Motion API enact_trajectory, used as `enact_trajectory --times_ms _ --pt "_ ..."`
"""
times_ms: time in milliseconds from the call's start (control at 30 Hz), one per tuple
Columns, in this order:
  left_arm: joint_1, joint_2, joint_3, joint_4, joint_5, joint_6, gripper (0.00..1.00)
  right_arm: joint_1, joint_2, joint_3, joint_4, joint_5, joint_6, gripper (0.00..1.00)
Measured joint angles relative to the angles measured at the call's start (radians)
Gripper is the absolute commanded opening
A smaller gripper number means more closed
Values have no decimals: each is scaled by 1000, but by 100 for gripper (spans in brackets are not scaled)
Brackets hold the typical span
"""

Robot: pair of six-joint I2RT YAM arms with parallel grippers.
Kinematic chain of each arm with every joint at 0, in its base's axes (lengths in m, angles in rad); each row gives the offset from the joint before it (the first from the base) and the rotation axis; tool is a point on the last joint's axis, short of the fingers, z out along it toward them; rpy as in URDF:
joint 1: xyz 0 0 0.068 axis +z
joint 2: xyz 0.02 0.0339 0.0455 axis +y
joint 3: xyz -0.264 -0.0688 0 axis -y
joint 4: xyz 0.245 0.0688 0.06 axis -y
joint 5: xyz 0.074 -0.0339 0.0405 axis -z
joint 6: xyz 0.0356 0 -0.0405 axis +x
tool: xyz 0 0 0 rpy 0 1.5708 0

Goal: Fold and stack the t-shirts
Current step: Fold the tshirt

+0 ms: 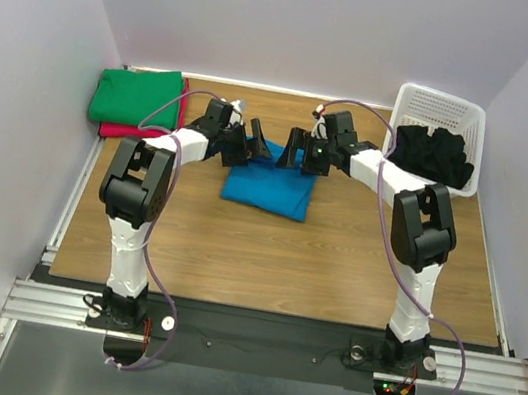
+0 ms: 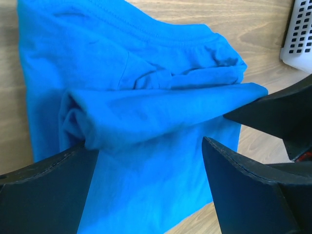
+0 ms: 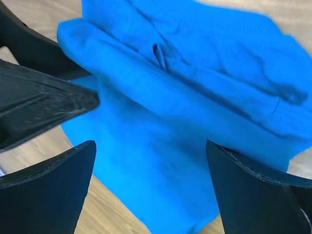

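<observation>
Left claw [image 2: 146, 161]: jaws stand wide, nothing clamped. Seen from its wrist, both dark fingers [image 2: 44, 195] sit just above the turquoise-blue t-shirt [image 2: 146, 97], which lies directly beneath and ahead of the gap. A bunched end of the top fold meets one fingertip; cannot tell whether cloth and finger touch.

Right claw [image 3: 151, 146]: jaws also spread wide, holding nothing. The same blue shirt fills the space below and between its fingers [image 3: 48, 190]. The collar seam lies beyond the tips.

The two claws face each other tip to tip over the far edge of the shirt. Each one's finger shows in the other's wrist view, close alongside.

From above: the shirt is a folded, roughly square packet, flat on the wooden table [image 1: 284, 262], extending from under both claws back toward the arm bases.

Farther out, well away on the outer side of the left claw, a folded green t-shirt [image 1: 137, 97] lies on top of a red-pink t-shirt [image 1: 118, 131], only an edge of which shows.

Out beyond the right claw stands a white lattice basket [image 1: 443, 98] at the table's far corner, with black t-shirts [image 1: 436, 153] heaped inside.
</observation>
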Motion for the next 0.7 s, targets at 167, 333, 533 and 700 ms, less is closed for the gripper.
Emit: enact_trajectory --times_ms 167,333,533,700 --pt "0 43 52 4 27 -8 99 0 10 21 10 19 -1 100" --pt "0 100 150 20 58 -19 99 0 27 48 13 41 -8 100" --pt "0 159 212 22 73 -33 99 0 54 87 13 78 -26 100" --pt "0 219 260 18 75 -41 99 0 83 105 17 93 -35 100"
